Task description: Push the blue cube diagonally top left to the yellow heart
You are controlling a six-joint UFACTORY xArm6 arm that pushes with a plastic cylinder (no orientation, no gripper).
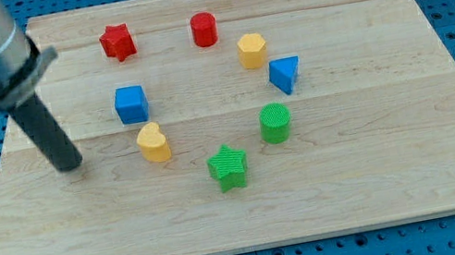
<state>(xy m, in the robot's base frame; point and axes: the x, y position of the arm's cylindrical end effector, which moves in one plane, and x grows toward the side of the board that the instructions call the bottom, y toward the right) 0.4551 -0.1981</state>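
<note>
Already my tip rests on the board, touching nothing and holding nothing — a bare rod with no jaws to open. To its right sits the yellow heart; the blue cube — small, square-faced, upright — lies just above-left of the heart, up-right of my tip

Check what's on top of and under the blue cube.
Nothing sits on the blue cube; its top face is bare. It rests on the wooden board, and the contact patch is hidden. The yellow heart is just below it in view. My tip is at its left, apart.
</note>
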